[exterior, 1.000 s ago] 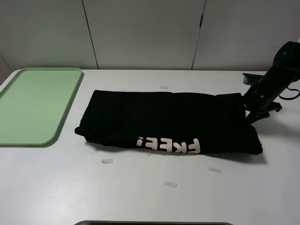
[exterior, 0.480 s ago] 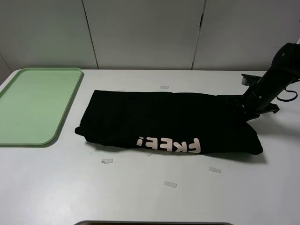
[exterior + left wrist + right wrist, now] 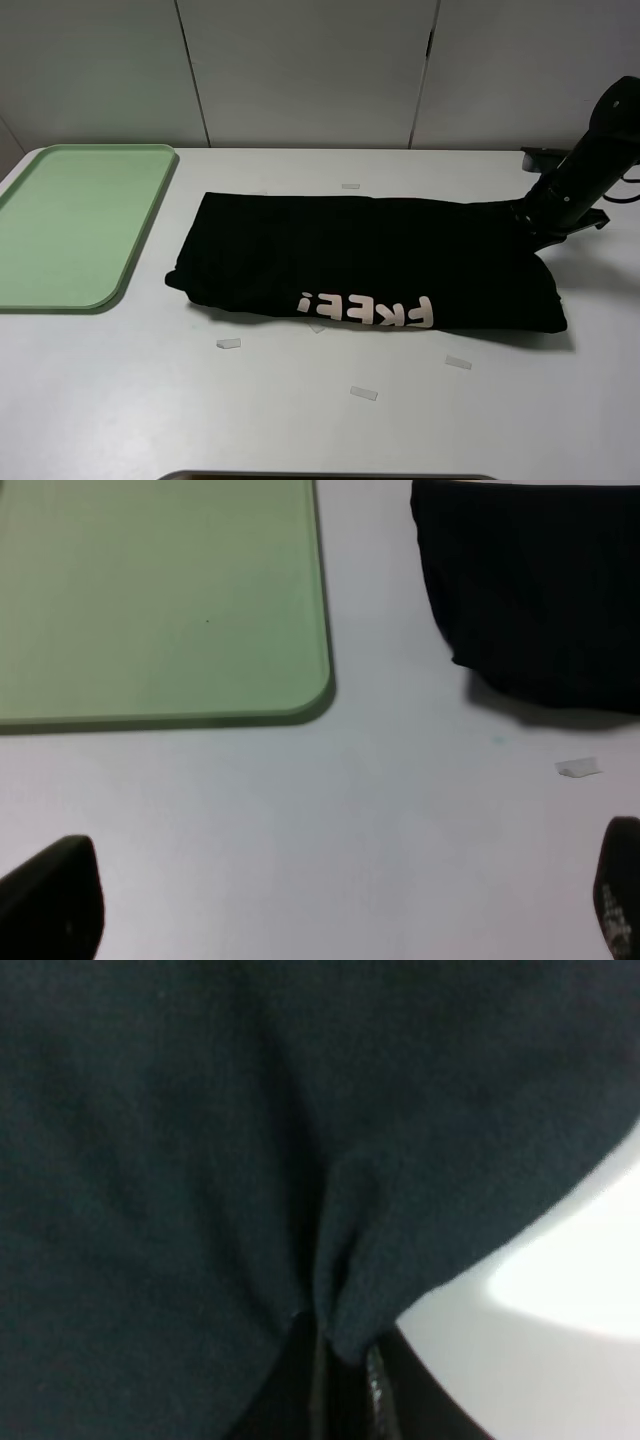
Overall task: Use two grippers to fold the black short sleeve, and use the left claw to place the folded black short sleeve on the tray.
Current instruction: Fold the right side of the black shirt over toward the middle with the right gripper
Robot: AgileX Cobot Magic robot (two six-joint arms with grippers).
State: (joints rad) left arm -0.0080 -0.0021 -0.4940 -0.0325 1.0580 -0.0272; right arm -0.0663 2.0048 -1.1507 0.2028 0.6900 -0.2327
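The black short sleeve (image 3: 340, 260) lies as a long folded band across the middle of the table, with its pale letters (image 3: 366, 310) upside down along the near edge. My right gripper (image 3: 527, 220) is shut on the far right corner of the cloth. In the right wrist view a pinched ridge of black fabric (image 3: 335, 1290) runs into the closed right gripper (image 3: 340, 1365). The mint-green tray (image 3: 70, 225) sits at the left and holds nothing. The left claw (image 3: 335, 910) hangs open in front of the tray and the shirt. Only its fingertips (image 3: 50, 905) show.
Small clear tape scraps lie on the table near the shirt's front edge (image 3: 229, 343), (image 3: 363, 393), (image 3: 458, 362) and behind it (image 3: 350, 186). One scrap (image 3: 578, 768) also shows in the left wrist view. A dark edge (image 3: 330, 476) sits at the table's near side.
The right gripper closed on the shirt's far right corner and drew back slightly to the right. The whole shirt slid a little to the right with it.
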